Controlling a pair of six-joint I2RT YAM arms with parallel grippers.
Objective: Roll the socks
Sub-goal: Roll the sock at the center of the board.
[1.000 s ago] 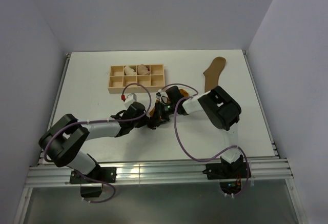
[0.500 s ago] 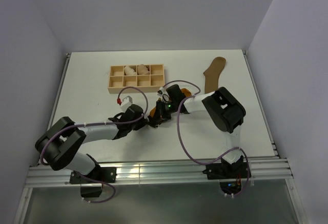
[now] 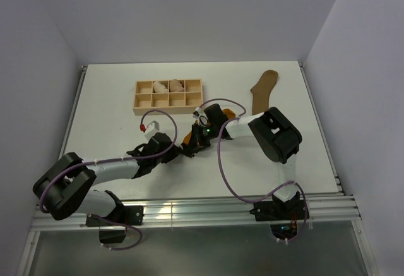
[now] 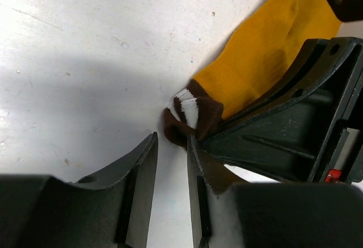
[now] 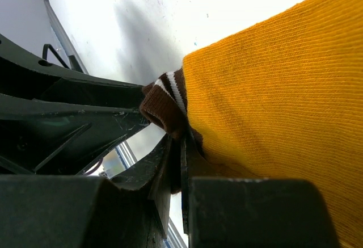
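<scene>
While the right gripper (image 5: pixel 178 146) is pinching the mustard sock (image 5: pixel 272 89) by its cuff (image 4: pixel 190 112) | left gripper (image 4: pixel 172 146) is hovering just beside that cuff, jaws narrowly parted, empty.

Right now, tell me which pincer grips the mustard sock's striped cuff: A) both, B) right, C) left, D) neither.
B: the right pincer is clamped on the striped cuff, while the left pincer stands open just short of it, holding nothing.
</scene>
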